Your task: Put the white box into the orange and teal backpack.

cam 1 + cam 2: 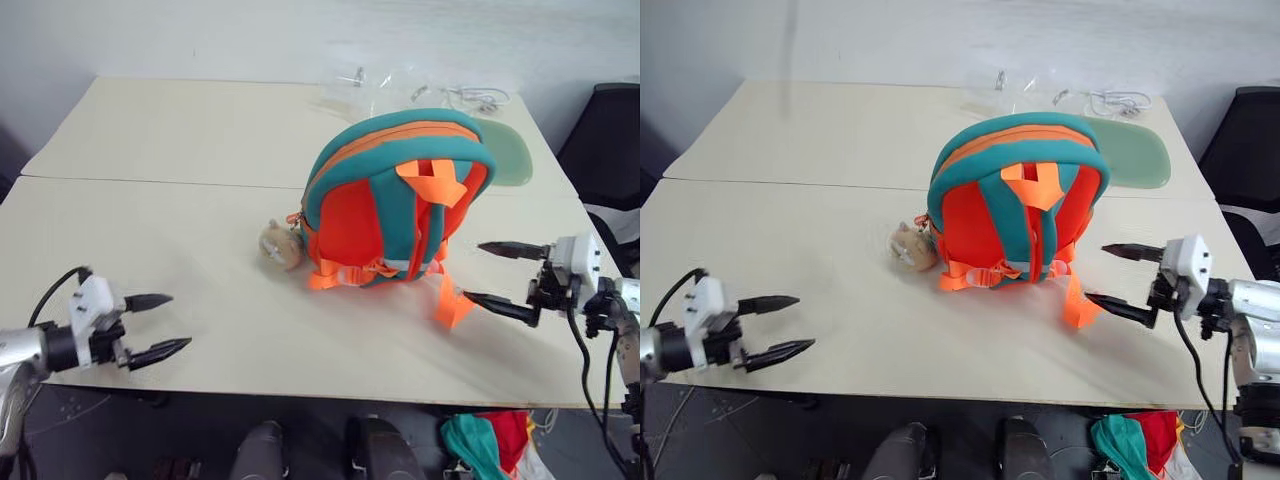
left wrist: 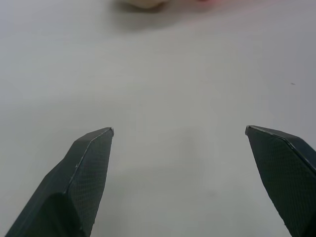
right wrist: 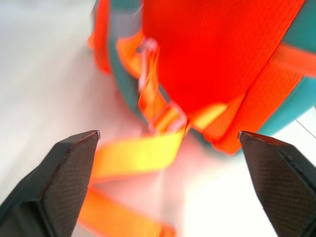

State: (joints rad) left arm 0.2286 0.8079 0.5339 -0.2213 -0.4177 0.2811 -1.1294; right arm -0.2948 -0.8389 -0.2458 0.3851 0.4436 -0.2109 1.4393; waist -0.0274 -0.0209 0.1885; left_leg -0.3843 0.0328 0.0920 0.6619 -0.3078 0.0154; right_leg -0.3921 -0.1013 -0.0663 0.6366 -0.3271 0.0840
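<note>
Orange and teal backpack (image 1: pixel 400 200) stands upright mid-table (image 1: pixel 180 150), straps side toward robot, tan plush charm (image 1: pixel 281 245) lying just beside its left base. White box isn't visible. L gripper (image 1: pixel 160 327) hovers near table's front edge, well apart from bag, jaws spread, empty. R gripper (image 1: pixel 497 273) just beside bag's loose orange webbing (image 1: pixel 449 303), jaws spread, holding nothing. Pale green pouch (image 1: pixel 512 150) behind bag.

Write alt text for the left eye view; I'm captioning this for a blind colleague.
An orange and teal backpack stands upright on a pale table, straps facing the camera, with a tan plush charm at its left side. The left tool and right tool hang open and empty on either side. A pale green pouch lies behind the backpack.
</note>
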